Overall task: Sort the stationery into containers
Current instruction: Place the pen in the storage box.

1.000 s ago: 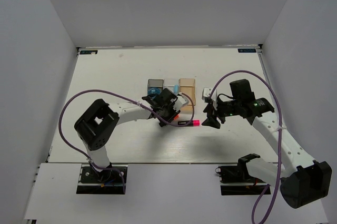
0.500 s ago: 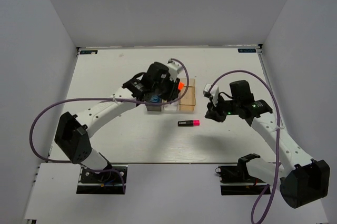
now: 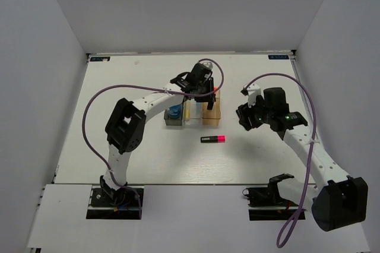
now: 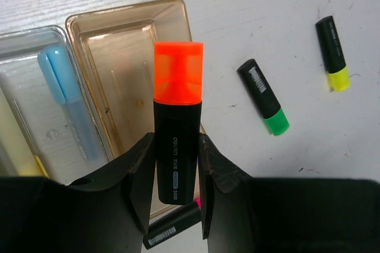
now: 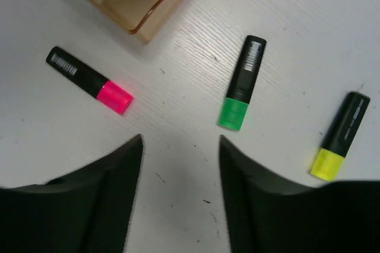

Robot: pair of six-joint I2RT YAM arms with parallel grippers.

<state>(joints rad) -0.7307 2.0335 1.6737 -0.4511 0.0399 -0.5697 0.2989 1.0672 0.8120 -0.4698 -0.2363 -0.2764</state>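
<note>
While my left gripper (image 4: 177,149) clamped the orange highlighter (image 4: 178,81) over the tan bin (image 4: 127,19), my right gripper (image 5: 180,146) hung parted, empty. White walls (image 3: 47,27) enclosed the scuffed white table (image 3: 130,158).

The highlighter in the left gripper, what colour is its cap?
The highlighter has an orange cap; clearest in the left wrist view.

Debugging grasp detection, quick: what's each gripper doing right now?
Left gripper: closed on the orange highlighter.
Right gripper: open, holding nothing.
</note>
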